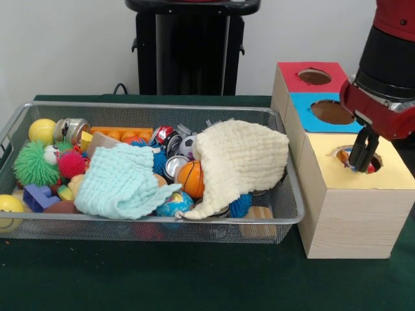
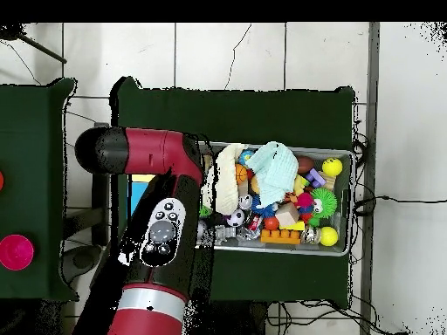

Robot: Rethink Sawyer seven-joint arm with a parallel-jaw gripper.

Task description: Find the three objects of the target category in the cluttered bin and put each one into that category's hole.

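Observation:
The wire-mesh bin (image 1: 149, 105) lies at the left, full of toys; it also shows in the overhead view (image 2: 345, 157). The yellow-topped box (image 1: 350, 201) stands nearest of three boxes at the right. My gripper (image 1: 360, 167) points straight down into its round hole (image 1: 377, 159). It looks shut on a dotted white cloth (image 1: 342, 154), of which only small bits show at the hole's rim. No other polka-dot cloth shows in the bin. In the overhead view my arm (image 2: 161, 227) hides the gripper and part of the boxes.
A cream cloth (image 1: 243, 159) and a mint cloth (image 1: 120, 181) cover much of the bin's toys, with balls, cans and blocks around them. The blue-topped box (image 1: 305, 113) and the red-topped box (image 1: 288, 74) stand behind the yellow one.

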